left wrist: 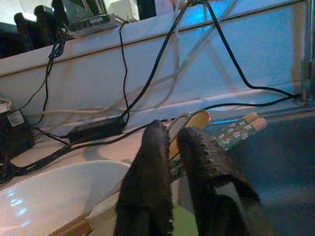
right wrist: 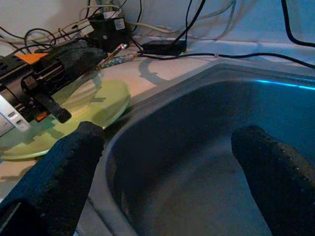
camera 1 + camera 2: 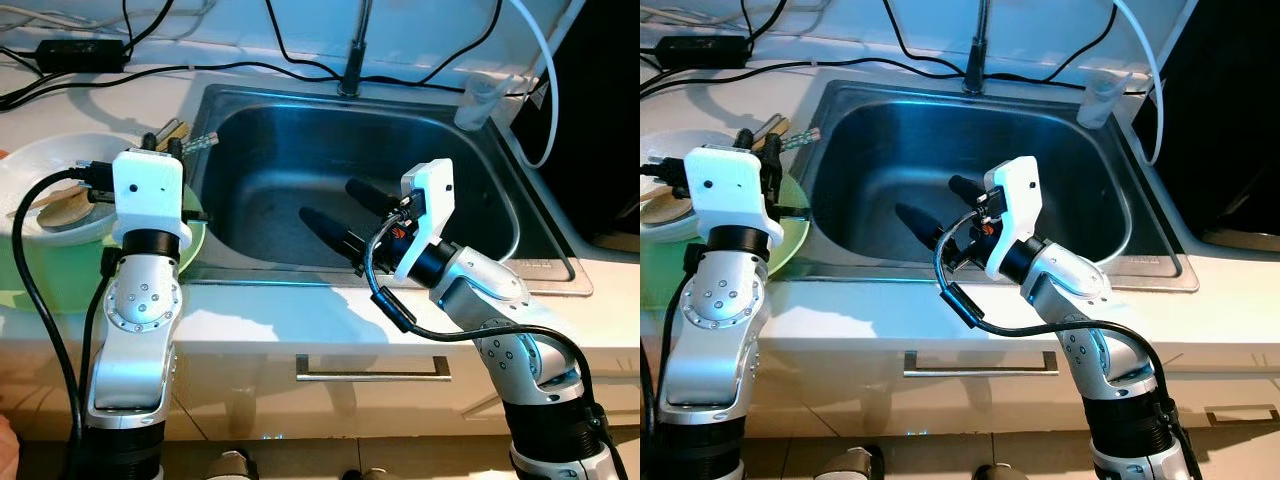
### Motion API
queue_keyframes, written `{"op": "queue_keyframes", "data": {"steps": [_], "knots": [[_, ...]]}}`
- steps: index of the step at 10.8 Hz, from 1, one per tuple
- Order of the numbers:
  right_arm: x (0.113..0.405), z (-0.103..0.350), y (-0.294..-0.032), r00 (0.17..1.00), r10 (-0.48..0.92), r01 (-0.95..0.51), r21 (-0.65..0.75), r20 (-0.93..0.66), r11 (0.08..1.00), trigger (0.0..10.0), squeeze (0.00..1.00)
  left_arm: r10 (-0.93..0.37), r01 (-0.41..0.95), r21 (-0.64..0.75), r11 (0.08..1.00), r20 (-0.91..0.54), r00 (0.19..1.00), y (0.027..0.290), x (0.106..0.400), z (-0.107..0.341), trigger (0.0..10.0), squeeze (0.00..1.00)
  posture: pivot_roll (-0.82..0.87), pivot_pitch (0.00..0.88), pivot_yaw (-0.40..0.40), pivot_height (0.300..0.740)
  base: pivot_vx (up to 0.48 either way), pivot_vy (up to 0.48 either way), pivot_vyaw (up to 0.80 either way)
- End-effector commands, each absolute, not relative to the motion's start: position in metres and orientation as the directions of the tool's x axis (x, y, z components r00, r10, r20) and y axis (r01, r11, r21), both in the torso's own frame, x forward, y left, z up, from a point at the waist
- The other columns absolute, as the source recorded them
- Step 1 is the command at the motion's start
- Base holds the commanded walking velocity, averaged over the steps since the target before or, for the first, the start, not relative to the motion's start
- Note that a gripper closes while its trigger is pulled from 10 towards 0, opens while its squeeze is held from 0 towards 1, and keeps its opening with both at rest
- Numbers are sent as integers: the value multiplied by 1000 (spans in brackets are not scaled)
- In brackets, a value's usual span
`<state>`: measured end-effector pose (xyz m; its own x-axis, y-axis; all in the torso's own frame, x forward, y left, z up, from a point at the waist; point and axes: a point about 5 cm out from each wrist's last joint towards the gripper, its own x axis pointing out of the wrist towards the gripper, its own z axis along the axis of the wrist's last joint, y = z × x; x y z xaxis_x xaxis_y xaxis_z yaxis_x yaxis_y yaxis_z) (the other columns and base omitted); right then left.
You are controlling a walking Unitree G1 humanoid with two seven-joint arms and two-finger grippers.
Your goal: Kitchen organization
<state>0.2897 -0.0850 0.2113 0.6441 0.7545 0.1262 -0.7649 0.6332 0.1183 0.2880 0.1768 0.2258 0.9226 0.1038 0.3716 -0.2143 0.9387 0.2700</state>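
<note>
The left tool (image 1: 170, 162), fingers nearly shut over the chopsticks (image 1: 236, 132) above the green plate (image 2: 74, 118), seems mid-pickup and must lift clear; the right tool (image 3: 345, 215) hangs spread over the sink (image 3: 470, 150).

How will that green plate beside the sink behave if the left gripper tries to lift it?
The green plate looks rigid and glossy, so it is probably slippery between the fingers. A white bowl appears to sit on it, so lifting would likely carry extra weight and could tip the bowl. Its edge lies close to the sink rim, so a push might slide it in.
</note>
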Motion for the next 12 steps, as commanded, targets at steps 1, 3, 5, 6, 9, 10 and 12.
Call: {"op": "queue_keyframes", "data": {"steps": [1,3,5,6,9,10,12], "knots": [[292,214,-90,657,742,-753,96,132,650,10000,0,97,-211,275,938,376,922,173,290,227,0,0,3,109,-86,740,0,0,0],[291,216,-90,658,740,-752,85,139,653,10000,0,89,-206,267,941,393,915,170,292,231,0,0,16,100,-90,740,0,0,0],[294,217,-96,679,718,-732,80,154,676,10000,0,43,-155,275,949,372,927,160,298,228,1373,0,-14,91,-29,740,0,0,0],[294,216,-100,706,689,-706,96,164,701,10000,0,24,-138,287,948,369,929,157,301,229,8196,0,-18,94,-26,740,0,0,0],[296,216,-96,707,689,-705,91,160,703,10000,0,30,-140,274,952,372,928,161,302,231,10000,1000,-21,93,-65,740,0,0,0],[297,218,-93,691,705,-721,84,160,687,10000,0,31,-148,293,945,370,929,163,301,228,10000,1000,-4,89,-73,740,0,0,0],[300,216,-89,674,720,-737,98,164,668,10000,0,73,-197,307,931,371,926,168,298,223,10000,1000,37,75,-81,740,0,0,0]]}}
